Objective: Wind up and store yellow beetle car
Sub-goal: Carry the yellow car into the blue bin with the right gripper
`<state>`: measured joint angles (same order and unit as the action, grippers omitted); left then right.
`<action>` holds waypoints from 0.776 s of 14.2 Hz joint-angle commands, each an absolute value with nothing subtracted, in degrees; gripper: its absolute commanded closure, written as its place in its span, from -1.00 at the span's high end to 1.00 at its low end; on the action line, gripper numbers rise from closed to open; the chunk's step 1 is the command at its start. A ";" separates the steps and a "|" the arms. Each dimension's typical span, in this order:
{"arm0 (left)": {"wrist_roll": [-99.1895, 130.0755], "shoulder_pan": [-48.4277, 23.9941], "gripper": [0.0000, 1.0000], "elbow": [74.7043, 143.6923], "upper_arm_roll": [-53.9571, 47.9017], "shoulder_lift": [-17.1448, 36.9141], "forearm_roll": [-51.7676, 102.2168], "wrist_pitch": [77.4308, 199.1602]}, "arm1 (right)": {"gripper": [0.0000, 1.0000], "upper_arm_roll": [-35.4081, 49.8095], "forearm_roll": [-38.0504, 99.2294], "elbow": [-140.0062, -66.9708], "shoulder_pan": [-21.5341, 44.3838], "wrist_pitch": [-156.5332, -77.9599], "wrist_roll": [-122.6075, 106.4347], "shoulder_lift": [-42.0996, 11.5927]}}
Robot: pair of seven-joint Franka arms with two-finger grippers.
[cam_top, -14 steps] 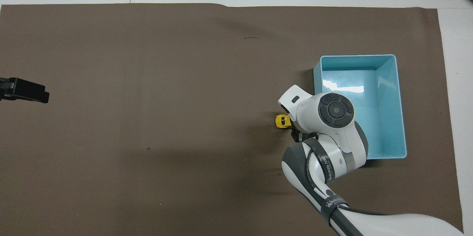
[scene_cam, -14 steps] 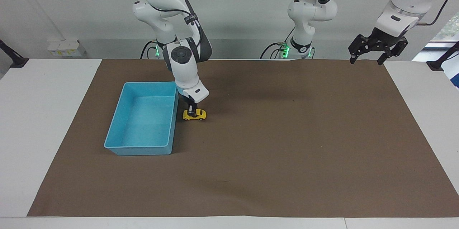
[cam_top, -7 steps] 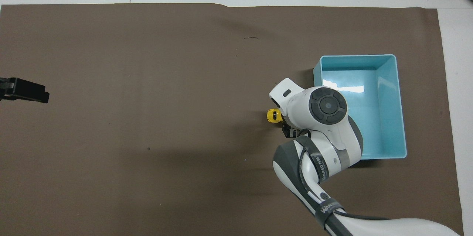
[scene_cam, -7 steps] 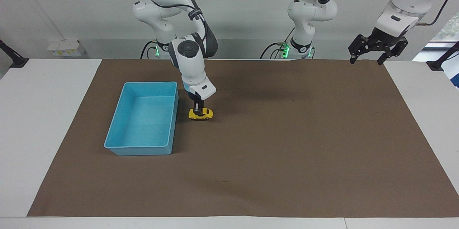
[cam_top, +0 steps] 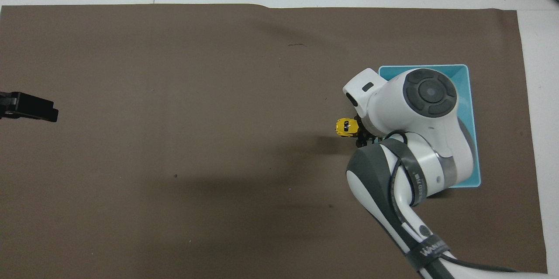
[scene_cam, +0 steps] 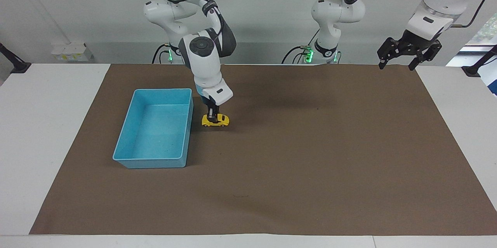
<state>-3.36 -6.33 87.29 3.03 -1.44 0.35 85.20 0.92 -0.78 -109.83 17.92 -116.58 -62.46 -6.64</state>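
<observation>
Facing view
Yellow beetle car (scene_cam: pixel 215 120): held in the air over the brown mat (scene_cam: pixel 310 155), just beside the long wall of the light blue bin (scene_cam: pixel 155 160), outside it, toward the right arm's end of the table and closer to the mat's edge on the robots' side than to its outer edge.
Right gripper (scene_cam: pixel 212 118): straight down on the car's roof, fingers pinched together on the car's body — the car is lifted off the mat.
Right arm: bends down from its base, its wrist just above the bin's corner nearest the robots.
Light blue bin: nothing in it, long walls running away from the robots.
Left gripper (scene_cam: pixel 399 63): up in the air over the middle of the mat's edge at the left arm's end; its fingers stand apart and hold nothing. The left arm waits.

Overhead view
Yellow beetle car (cam_top: pixel 346 127): about half of it, pointing to the left arm's end of the table, shows, the rest hidden under the right wrist.
Light blue bin (cam_top: pixel 469 95): largely covered by the right arm — one long wall and three corners show.
Right gripper: hidden under its own wrist, only dark bits show beside the car.
Left gripper (cam_top: pixel 28 108): a dark block at the picture's edge, over the mat.
</observation>
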 commanded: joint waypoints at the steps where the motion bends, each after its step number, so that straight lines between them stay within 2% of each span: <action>1: -2.72 -6.06 1.00 86.57 2.72 -1.32 -0.44 84.11 | -0.94 1.32 -1.14 -107.24 15.13 -111.37 -64.15 -5.27; 7: -2.72 -6.06 1.00 86.57 2.72 -1.32 -0.44 84.11 | -0.94 1.32 -0.44 -106.96 6.17 -109.95 -76.18 -4.66; 11: -2.72 -6.06 1.00 86.57 2.72 -1.32 -0.44 84.11 | -0.94 1.23 -0.44 -109.94 3.17 -110.65 -83.57 -3.44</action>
<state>-3.36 -6.33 87.29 3.03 -1.44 0.35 85.19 0.66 -0.81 -107.54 4.24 -110.44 -80.37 -4.94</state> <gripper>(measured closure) 0.000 0.604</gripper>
